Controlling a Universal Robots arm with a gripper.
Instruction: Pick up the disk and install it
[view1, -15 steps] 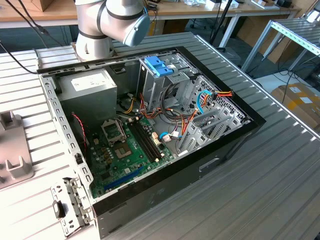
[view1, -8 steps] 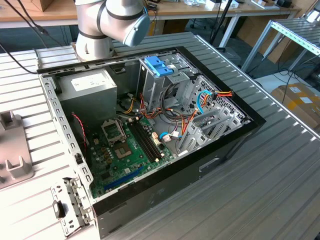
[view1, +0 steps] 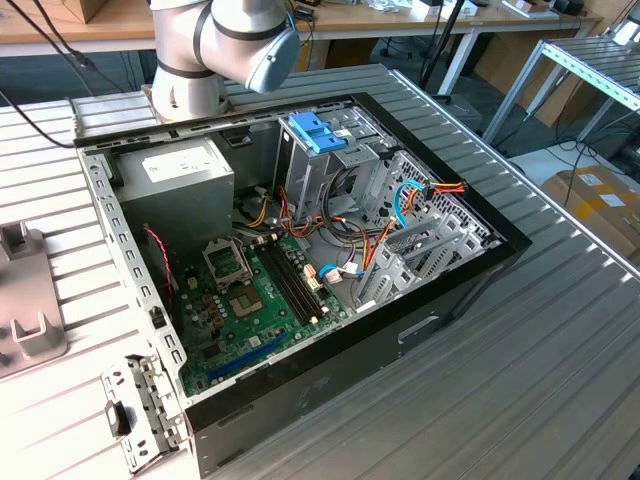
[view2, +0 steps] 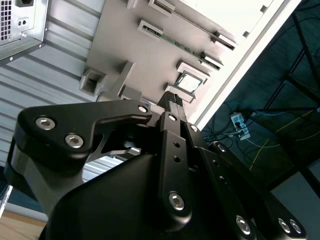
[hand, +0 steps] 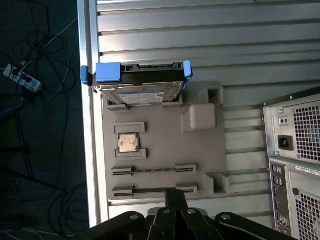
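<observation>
Silver arm (view1: 185, 60), light-blue joint cap (view1: 272, 62); black pincer (view2: 172, 98), silver screw heads (view2: 74, 141).

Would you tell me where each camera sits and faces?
Exterior view: off the arm, looking down into the computer case; arm shows.
First wrist view: on the arm, facing the tray with the disk; gripper shows.
Second wrist view: on the arm, facing the tray past the gripper.
Both wrist views share tray and gripper.

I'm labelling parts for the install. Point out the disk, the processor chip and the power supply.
disk (hand: 137, 94), first wrist view, on its grey metal face.
processor chip (hand: 127, 143), first wrist view, centre of its lid.
power supply (view1: 175, 178), exterior view, on its top panel.
</observation>
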